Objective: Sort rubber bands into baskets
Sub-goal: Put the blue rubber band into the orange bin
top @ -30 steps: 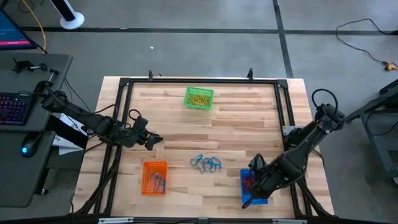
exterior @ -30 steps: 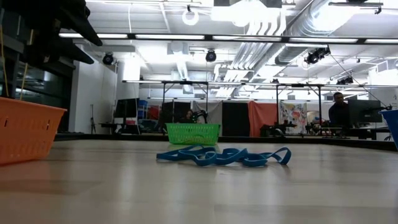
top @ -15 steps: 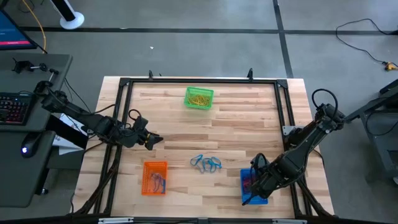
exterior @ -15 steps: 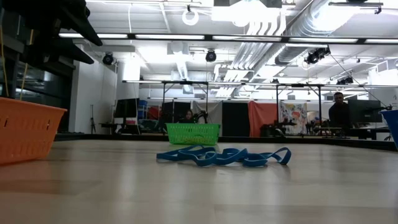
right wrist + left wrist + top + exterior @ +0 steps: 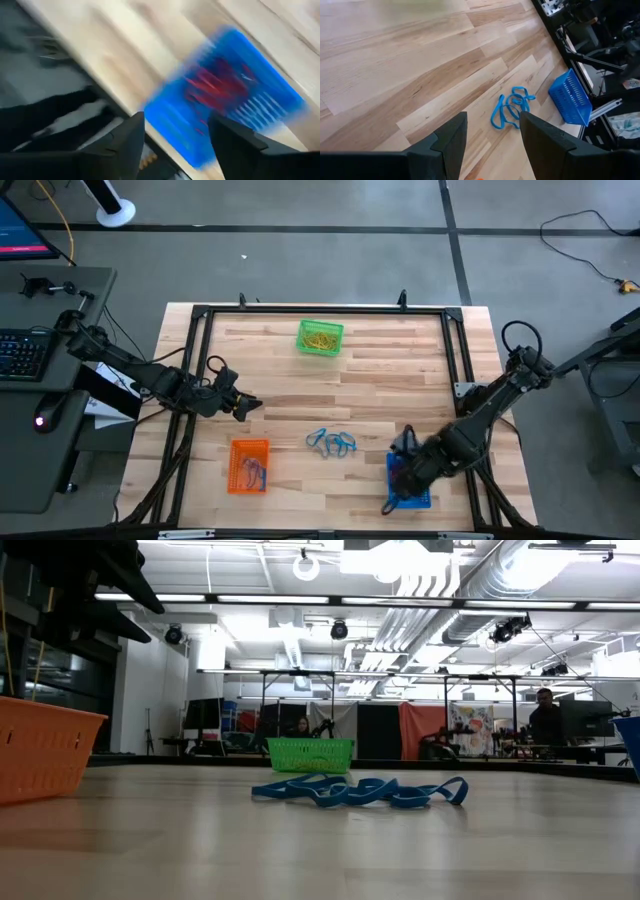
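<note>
The right pincer (image 5: 403, 477) hangs over the blue basket (image 5: 418, 498), fingers apart, holding nothing; red bands (image 5: 216, 86) lie inside. Blue bands (image 5: 331, 443) lie mid-table (image 5: 380, 380). The left pincer (image 5: 246, 406) waits open beyond the orange basket (image 5: 249, 466).

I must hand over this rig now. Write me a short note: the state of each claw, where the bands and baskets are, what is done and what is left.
Left claw: open, empty, waiting over the table's left side, beyond the orange basket.
Right claw: open, nothing seen between its fingers, over the blue basket at the near right edge.
Done: yellow bands lie in the green basket at the far side; red bands lie in the blue basket; the orange basket holds a few blue bands.
Left: the blue bands, a loose heap on the table between the orange and blue baskets.
</note>
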